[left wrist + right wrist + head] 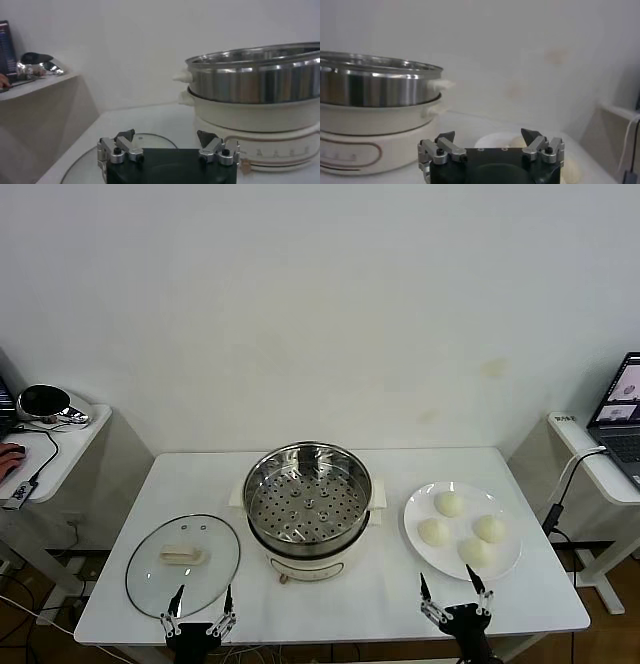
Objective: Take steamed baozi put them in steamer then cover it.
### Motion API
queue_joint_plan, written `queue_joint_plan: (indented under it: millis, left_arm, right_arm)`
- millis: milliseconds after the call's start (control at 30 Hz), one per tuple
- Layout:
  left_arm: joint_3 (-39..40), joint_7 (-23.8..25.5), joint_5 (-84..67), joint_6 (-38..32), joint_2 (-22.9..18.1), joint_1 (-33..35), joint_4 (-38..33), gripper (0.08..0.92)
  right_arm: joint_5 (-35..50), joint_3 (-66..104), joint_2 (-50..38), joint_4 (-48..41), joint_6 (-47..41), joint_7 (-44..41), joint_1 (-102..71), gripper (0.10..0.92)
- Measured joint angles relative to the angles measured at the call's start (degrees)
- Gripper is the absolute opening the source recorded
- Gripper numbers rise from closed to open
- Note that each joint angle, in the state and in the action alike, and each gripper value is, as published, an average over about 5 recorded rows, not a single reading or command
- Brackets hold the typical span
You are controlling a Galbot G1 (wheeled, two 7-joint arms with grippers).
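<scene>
A white table [330, 604] carries everything. At its middle stands the steamer [308, 506], a shiny steel pot on a cream base, its holed tray bare and uncovered; the left wrist view shows the steamer [255, 100] from the side and the right wrist view shows the steamer [377, 110] from its other side. To the right of it, near but apart, lies a flat white plate [420, 534] with the four steamed baozi [450, 504] on it: one at the far side, one on the left, one on the right and one at the near side, close together. In the right wrist view only parts of the plate [492, 140] and the buns show behind the hand. To the left of the steamer the cover [183, 565] lies flat on the table with its cream handle up, near the pot but not touching it; in the left wrist view the glass cover [150, 142] lies just beyond the fingers. The left hand [200, 600] hangs at the near table edge, just at the near rim of the cover, fingers spread wide apart and holding nothing; the left wrist view shows the left hand [166, 136] the same. The right hand [448, 586] hangs at the near edge just on the near side of the plate, fingers likewise spread and empty, as the right wrist view shows the right hand [489, 134]. A side table on the far left holds a dark round object [44, 401], and a laptop [622, 409] stands on another at the far right.
</scene>
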Motion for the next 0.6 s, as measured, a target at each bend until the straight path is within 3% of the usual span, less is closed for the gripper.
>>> queue_joint_plan:
  millis: [300,600]
  left_arm:
    - [-0.1,0.0,0.3,-0.4,0.3,-0.9,0.4,0.823]
    - [-0.3,-0.2,1.5,-0.5,0.4,-1.6,0.2,0.823]
  right_arm:
    - [-9.6,4.4,-12.2,-3.0,-4.1,-6.0,6.7,0.823]
    - [-13.2,3.5,-29.4,-9.5,-7.9,-18.8,16.4,0.823]
